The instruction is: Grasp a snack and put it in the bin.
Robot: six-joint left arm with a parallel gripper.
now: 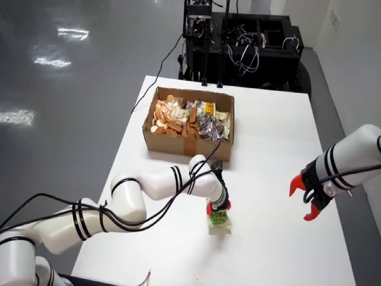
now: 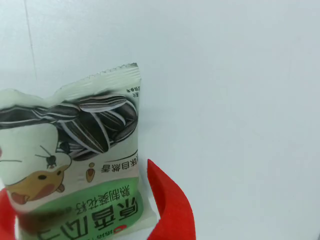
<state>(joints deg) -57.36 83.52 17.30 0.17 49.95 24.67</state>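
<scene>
A green and white sunflower-seed snack packet (image 1: 218,220) lies on the white table (image 1: 280,143) in front of the cardboard bin (image 1: 189,140). In the view from above, the working arm's gripper (image 1: 218,208) is right on top of the packet's far end. The view that rides on the gripper shows the packet (image 2: 80,150) filling the space between the two red fingers (image 2: 170,205). Both fingers stand open at its side edges, so the gripper (image 2: 75,205) is not yet shut on it. The packet's lower end is out of frame.
The bin holds several snack bags and biscuit packs (image 1: 169,116). A second arm with an open red gripper (image 1: 306,196) hangs over the table's right side. Black equipment with cables (image 1: 238,42) stands behind the table's far edge.
</scene>
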